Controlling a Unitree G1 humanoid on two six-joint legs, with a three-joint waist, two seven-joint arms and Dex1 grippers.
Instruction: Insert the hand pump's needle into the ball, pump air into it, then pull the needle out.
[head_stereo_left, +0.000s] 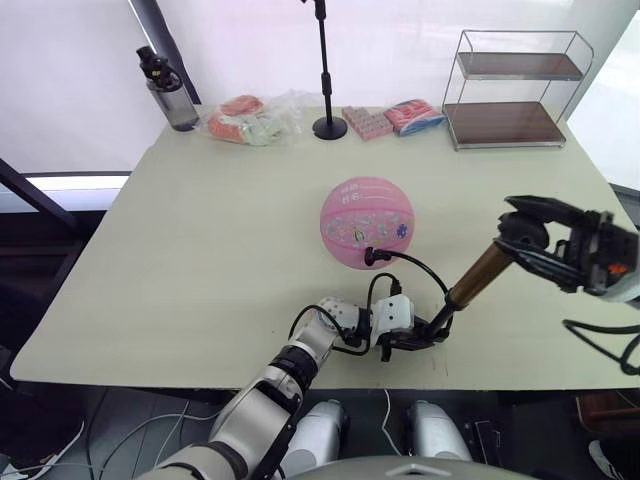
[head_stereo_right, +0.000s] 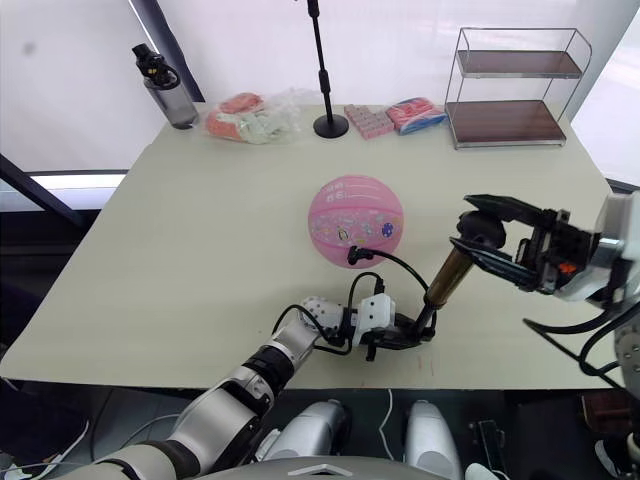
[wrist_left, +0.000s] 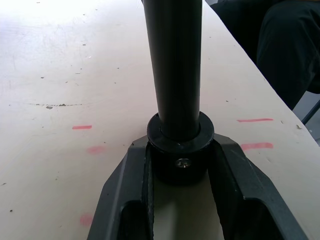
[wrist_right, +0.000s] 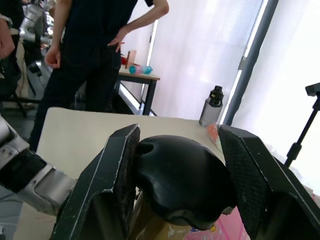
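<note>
The pink ball (head_stereo_left: 367, 222) rests mid-table. Against its near side sits the black fitting (head_stereo_left: 378, 257) of the needle; the pin itself is hidden. A thin black hose (head_stereo_left: 422, 268) loops from there down to the hand pump (head_stereo_left: 480, 275), whose bronze barrel leans up to the right. Near the table's front edge, my left gripper (head_stereo_left: 415, 335) is shut on the pump's black bottom cap (wrist_left: 180, 160), one finger on each side. Higher at the right, my right gripper (head_stereo_left: 508, 225) is shut on the black T-handle (wrist_right: 182, 180).
Along the far edge stand a water bottle (head_stereo_left: 170, 90), a bag of packets (head_stereo_left: 250, 118), a black stand pole (head_stereo_left: 325, 70), pink packets (head_stereo_left: 395, 118) and a wire shelf (head_stereo_left: 510, 90). A person (wrist_right: 95, 50) stands beyond the table in the right wrist view.
</note>
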